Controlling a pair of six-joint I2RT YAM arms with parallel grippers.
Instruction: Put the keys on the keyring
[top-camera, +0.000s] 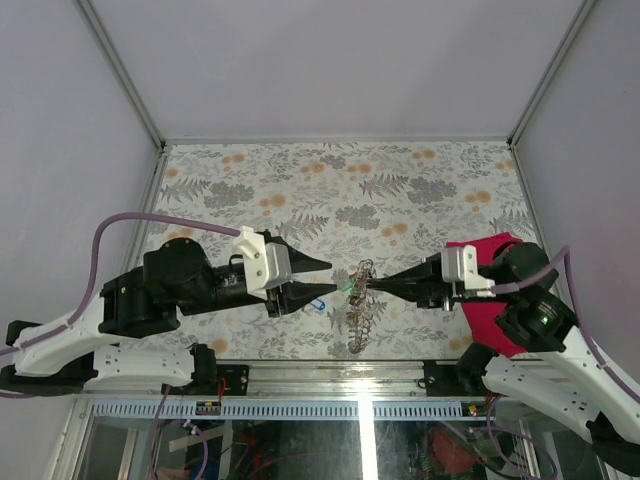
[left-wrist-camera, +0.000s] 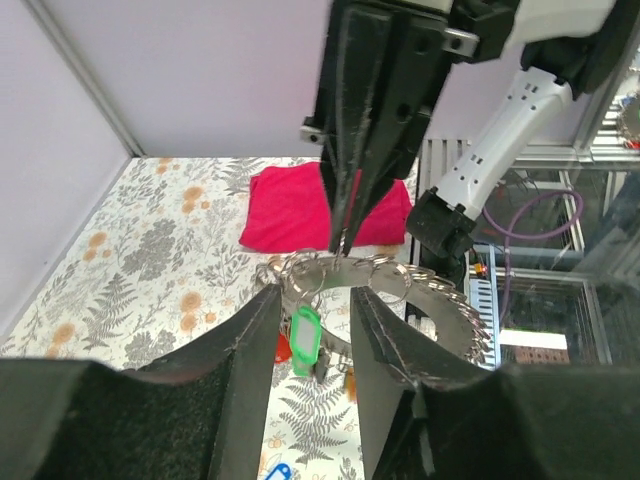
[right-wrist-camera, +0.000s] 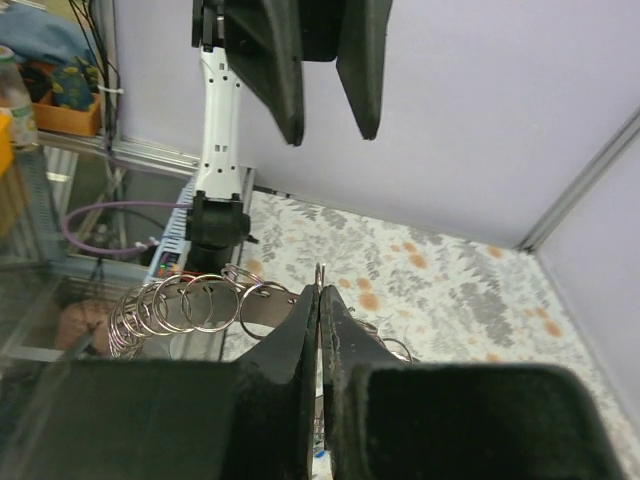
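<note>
1. Keyring (left-wrist-camera: 345, 263): thin silver ring, raised off the table (top-camera: 300, 180) at about 6 o'clock of the floral surface, near its front edge. Its link chain (right-wrist-camera: 185, 305) trails off toward the arm bases.
2. Right gripper (right-wrist-camera: 318, 300): at 3 o'clock of the ring, claw clamped on the ring's rim and holding it edge-on.
3. Left gripper (left-wrist-camera: 315, 293): at 9 o'clock of the ring, claw apart and empty, tips just short of the ring.
4. Keys:
   - The green key (left-wrist-camera: 305, 340) and red key (left-wrist-camera: 283, 348) hang just under the ring; whether they are threaded cannot be told.
   - The blue key (left-wrist-camera: 277, 470) lies loose on the table below the left claw.
5. Crimson cloth (left-wrist-camera: 310, 210): under the right arm, well apart from the work.
6. Handling advice:
   - Keep the right pinch firm and level so the ring does not twist.
   - The left claw should likely drop to the blue key and grip its plastic head.
   - Leave the key's hole clear, then bring it to the ring's split from 9 o'clock.
</note>
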